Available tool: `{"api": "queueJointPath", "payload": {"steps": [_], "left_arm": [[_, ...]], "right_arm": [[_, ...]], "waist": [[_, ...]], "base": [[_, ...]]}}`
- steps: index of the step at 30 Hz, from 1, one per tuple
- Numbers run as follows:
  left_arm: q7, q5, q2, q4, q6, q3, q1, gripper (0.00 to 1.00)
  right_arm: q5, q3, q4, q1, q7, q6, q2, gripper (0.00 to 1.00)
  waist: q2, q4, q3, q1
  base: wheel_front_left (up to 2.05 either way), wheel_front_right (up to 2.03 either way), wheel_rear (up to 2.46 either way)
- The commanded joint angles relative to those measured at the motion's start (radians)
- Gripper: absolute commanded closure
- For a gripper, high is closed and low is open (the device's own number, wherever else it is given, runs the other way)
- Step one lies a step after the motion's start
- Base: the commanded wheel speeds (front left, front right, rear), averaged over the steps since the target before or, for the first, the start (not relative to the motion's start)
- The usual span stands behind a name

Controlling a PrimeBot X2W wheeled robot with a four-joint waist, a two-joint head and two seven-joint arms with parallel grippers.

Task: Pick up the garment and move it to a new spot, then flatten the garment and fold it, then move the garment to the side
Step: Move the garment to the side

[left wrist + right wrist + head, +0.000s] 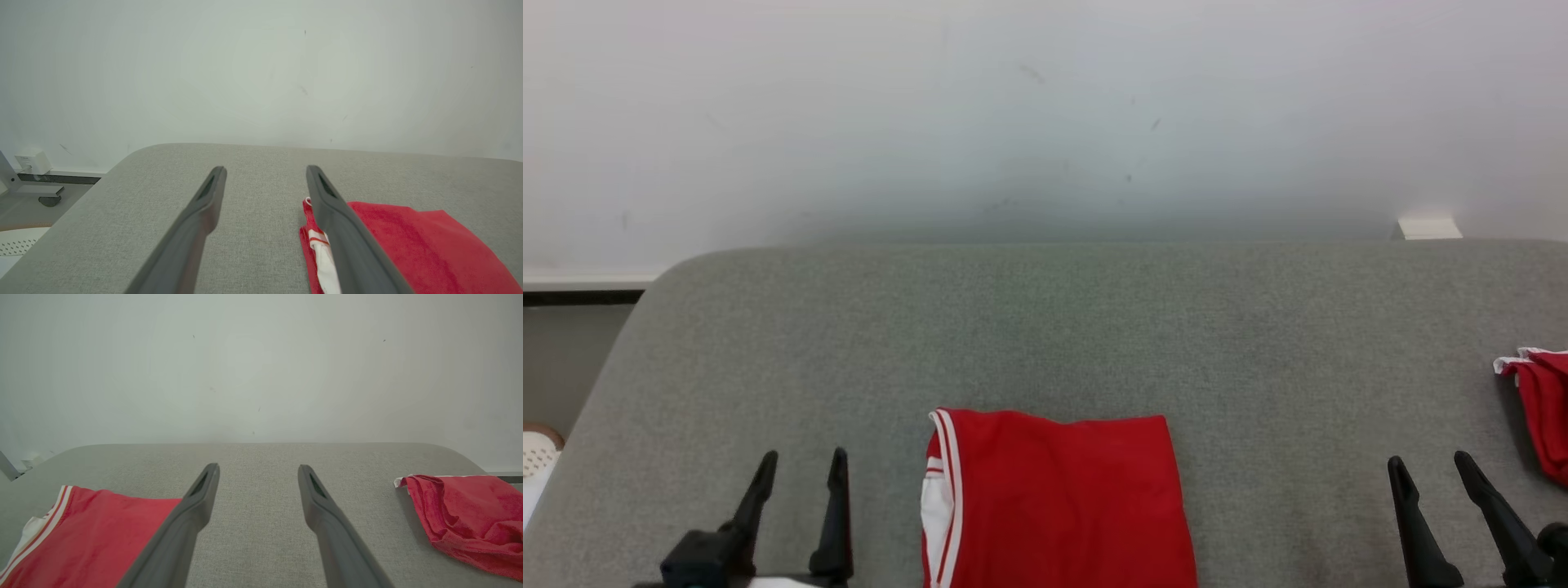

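Grey fabric surface (pixel 1045 327) is filling the lower half of the head view and running up to a white wall (pixel 1045 98) behind it.

Folded red garment (pixel 1062 498) is lying flat on the fabric at the near centre, between the two grippers and touching neither. Its near end is running off the bottom of the head view, so I cannot be sure of the long axis; the visible part is reading as running toward and away from the robot. It is looking neat and squared, so this is likely the task's piece with folding done and only the move to the side left.

Second folded red garment (pixel 1543 416) is sitting in a layered stack at the far right edge, well apart from the first one.

Left gripper (pixel 804 454) is hovering at the lower left with fingers spread wide and holding nothing. Right gripper (pixel 1428 459) is hovering at the lower right, also spread wide and empty.

Key relation: the folded piece is lying to the right of the left gripper and just beside it, while the right gripper is sitting farther off, with a broad strip of bare fabric between. So the left arm is nearer to the folded piece, and the right arm is nearer to the second one.

White striped trim (pixel 947 490) is running along the garment's left edge and facing the left gripper, the likely pinch line.

Small white block (pixel 1429 229) is sitting on the wall behind the surface's far right.
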Motion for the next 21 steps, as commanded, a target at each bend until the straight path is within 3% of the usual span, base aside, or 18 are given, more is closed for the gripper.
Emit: {"api": "queueJointPath", "payload": {"steps": [1, 9, 15, 21], "left_arm": [[-0.005, 0.019, 0.006, -0.009, -0.002, 0.0, -0.026, 0.0], [-0.025, 0.047, -0.023, -0.012, -0.016, -0.015, -0.144, 0.0], [-0.036, 0.064, -0.05, 0.003, -0.025, -0.029, -0.194, 0.0], [-0.044, 0.077, -0.067, 0.016, -0.038, -0.028, -0.216, 0.0]], "right_arm": [[0.002, 0.005, 0.01, -0.023, 0.004, 0.0, -0.009, 0.0], [0.044, 0.135, 0.184, -0.152, -0.013, 0.0, -0.024, 0.0], [0.099, 0.28, 0.388, -0.242, -0.044, 0.0, -0.015, 0.0], [0.154, 0.348, 0.566, -0.29, -0.018, 0.0, -0.007, 0.0]], "waist": [[0.0, 0.016, 0.028, 0.0001], [0.0, 0.093, 0.149, 0.0001], [0.0, 0.136, 0.187, 0.0001], [0.0, 0.157, 0.199, 0.0001]], "base": [[0.0, 0.0, 0.0], [0.0, 0.0, 0.0], [0.0, 0.0, 0.0], [0.0, 0.0, 0.0]]}}
